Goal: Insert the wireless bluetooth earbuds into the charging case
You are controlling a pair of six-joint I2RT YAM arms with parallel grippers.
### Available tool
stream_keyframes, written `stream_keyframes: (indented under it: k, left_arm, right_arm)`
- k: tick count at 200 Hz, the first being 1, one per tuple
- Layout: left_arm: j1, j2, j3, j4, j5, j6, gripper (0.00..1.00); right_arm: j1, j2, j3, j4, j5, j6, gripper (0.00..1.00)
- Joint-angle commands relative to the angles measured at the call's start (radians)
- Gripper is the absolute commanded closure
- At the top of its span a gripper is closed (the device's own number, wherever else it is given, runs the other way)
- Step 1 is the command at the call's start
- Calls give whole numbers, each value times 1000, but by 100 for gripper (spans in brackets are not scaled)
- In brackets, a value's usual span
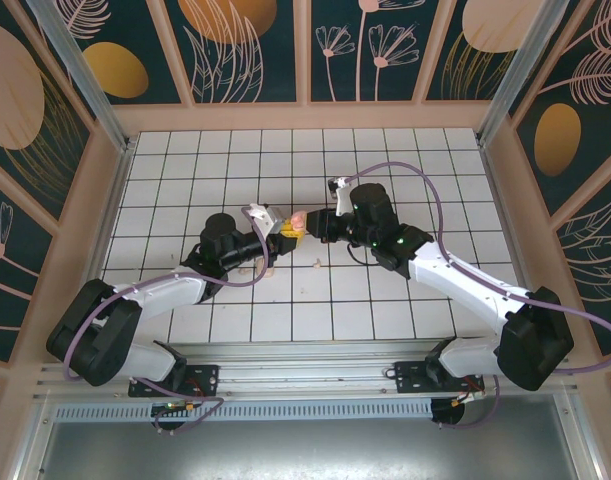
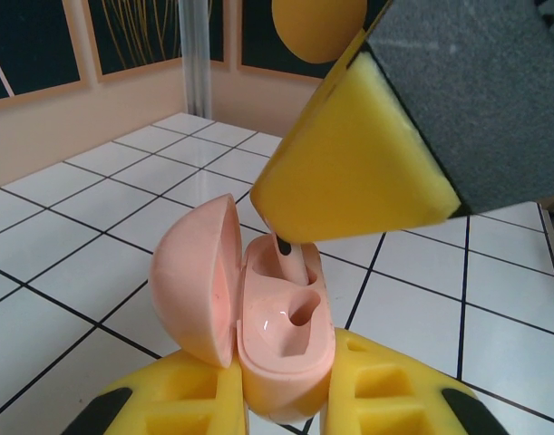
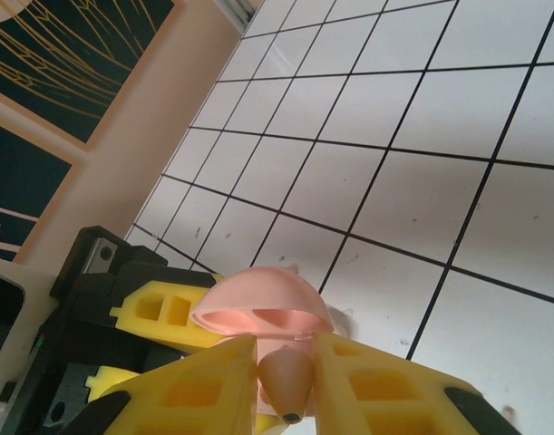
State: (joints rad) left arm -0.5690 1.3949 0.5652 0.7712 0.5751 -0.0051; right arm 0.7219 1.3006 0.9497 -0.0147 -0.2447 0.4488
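White black-grouted tiles [image 1: 185, 160] lie inside peach-framed dark walls [image 1: 245, 50] painted with leaves.

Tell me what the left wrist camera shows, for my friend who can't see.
An open pink charging case is gripped between the left arm's yellow jaws, its lid swung to the left. From above, the right arm's yellow jaws hold an earbud at the case's far socket; the near socket looks empty. White tiled table behind.

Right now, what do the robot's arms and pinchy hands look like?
The left arm and right arm are white tubes with chunky black joints. A thin purple cable loops along each. The left gripper and right gripper have bright yellow, blocky fingers with hollow pockets and black patches.
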Motion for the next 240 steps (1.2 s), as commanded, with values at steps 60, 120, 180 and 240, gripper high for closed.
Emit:
stream_keyframes:
  k: [60, 120, 180, 240]
  left_arm:
    - [-4, -40, 23, 38, 8, 6, 88]
    - [-5, -49, 21, 18, 10, 20, 88]
    - [-4, -45, 23, 22, 11, 21, 88]
    - [-4, -46, 25, 19, 11, 23, 88]
  right_arm:
    - [6, -31, 22, -58, -20, -27, 63]
    - [-70, -112, 2, -23, -93, 37, 59]
    - [-105, -69, 29, -33, -176, 47, 63]
    - [-102, -34, 28, -27, -212, 51, 65]
